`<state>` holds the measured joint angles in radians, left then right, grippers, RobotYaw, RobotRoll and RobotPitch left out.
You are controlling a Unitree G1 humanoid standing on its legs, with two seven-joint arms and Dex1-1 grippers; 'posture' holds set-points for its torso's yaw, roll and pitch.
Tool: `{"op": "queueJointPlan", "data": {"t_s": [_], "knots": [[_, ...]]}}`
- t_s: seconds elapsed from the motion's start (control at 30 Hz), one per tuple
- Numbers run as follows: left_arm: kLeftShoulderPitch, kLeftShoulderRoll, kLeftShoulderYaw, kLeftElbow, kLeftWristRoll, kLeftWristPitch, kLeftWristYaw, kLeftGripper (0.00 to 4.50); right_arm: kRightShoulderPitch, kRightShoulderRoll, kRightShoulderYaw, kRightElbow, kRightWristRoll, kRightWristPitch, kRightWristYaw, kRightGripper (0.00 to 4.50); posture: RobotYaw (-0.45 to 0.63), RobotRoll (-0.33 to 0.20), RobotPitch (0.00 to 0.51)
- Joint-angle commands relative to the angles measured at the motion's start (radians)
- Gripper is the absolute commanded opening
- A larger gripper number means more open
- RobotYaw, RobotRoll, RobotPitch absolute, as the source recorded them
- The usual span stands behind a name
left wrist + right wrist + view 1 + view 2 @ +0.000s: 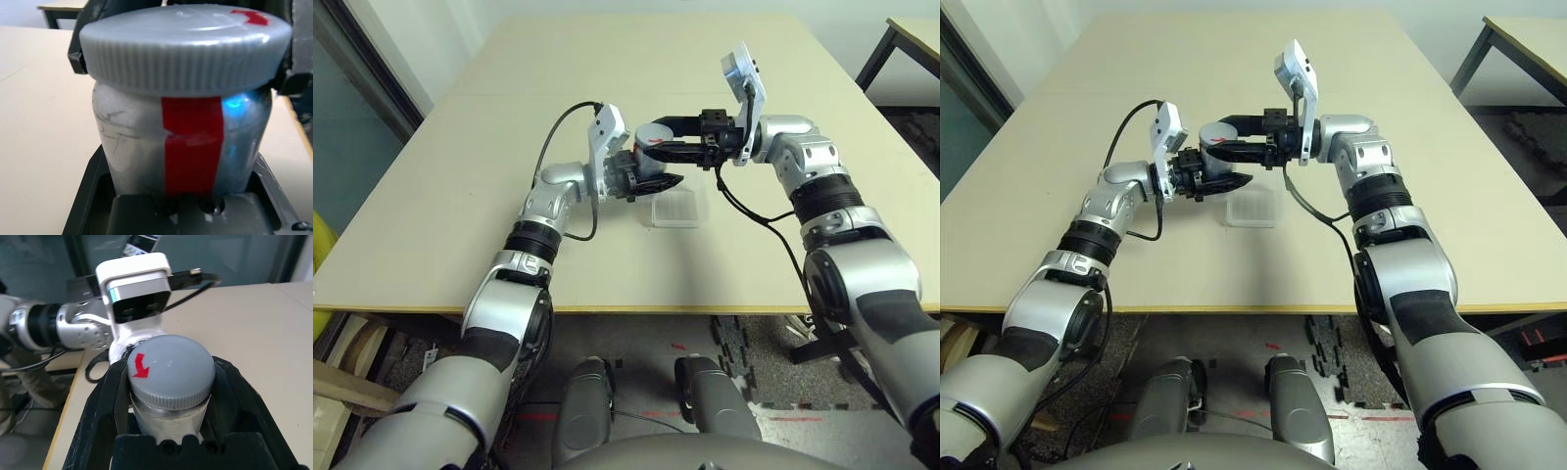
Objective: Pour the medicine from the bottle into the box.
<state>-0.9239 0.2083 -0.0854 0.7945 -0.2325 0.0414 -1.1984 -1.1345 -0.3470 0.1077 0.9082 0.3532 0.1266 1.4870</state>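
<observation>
The silver-grey bottle (649, 157) with a red stripe (191, 147) is held upright in the air above the table. My left gripper (652, 180) is shut on its body from the left. My right gripper (653, 140) reaches in from the right, and its black fingers (104, 401) are shut on either side of the ribbed grey cap (171, 367), which sits on the bottle and carries a red arrow. The clear square box (674, 211) lies on the table just below and to the right of the bottle. The medicine is hidden inside the bottle.
The beige table (440, 206) stretches wide around the box. A black cable (558, 127) loops from the left wrist camera (139, 289), and another hangs under the right wrist. A second table's dark leg (881, 54) stands at the far right.
</observation>
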Motion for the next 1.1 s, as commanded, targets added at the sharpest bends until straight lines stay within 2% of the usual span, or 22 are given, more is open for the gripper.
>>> {"op": "queueJointPlan", "data": {"t_s": [0.03,0.23,0.4,0.43,0.87,1.1], "knots": [[-0.003,0.008,0.021,-0.007,-0.011,0.025,0.002,2.67,-0.02,-0.003,0.119,-0.039,0.08,-0.049,0.127,2.58,-0.15,0.0,0.067],[0.019,0.01,0.017,-0.043,-0.015,0.047,-0.012,2.67,-0.065,0.005,0.214,0.06,0.094,-0.139,0.127,2.58,-0.14,0.0,0.069],[0.035,0.014,0.015,-0.074,-0.02,0.066,-0.02,2.67,-0.1,0.036,0.162,0.171,0.061,-0.171,0.127,4.32,-0.14,0.0,0.069],[0.036,0.013,0.015,-0.078,-0.02,0.07,-0.02,2.67,-0.103,0.039,0.149,0.186,0.056,-0.173,0.127,4.5,-0.14,0.0,0.069],[0.063,0.004,0.012,-0.127,-0.028,0.099,-0.022,2.67,-0.12,0.058,-0.022,0.298,-0.031,-0.151,0.077,4.5,-0.15,0.0,0.073],[0.065,0.004,0.012,-0.131,-0.028,0.102,-0.022,2.67,-0.118,0.068,-0.078,0.3,-0.066,-0.13,0.066,4.5,-0.15,0.0,0.074]]}}
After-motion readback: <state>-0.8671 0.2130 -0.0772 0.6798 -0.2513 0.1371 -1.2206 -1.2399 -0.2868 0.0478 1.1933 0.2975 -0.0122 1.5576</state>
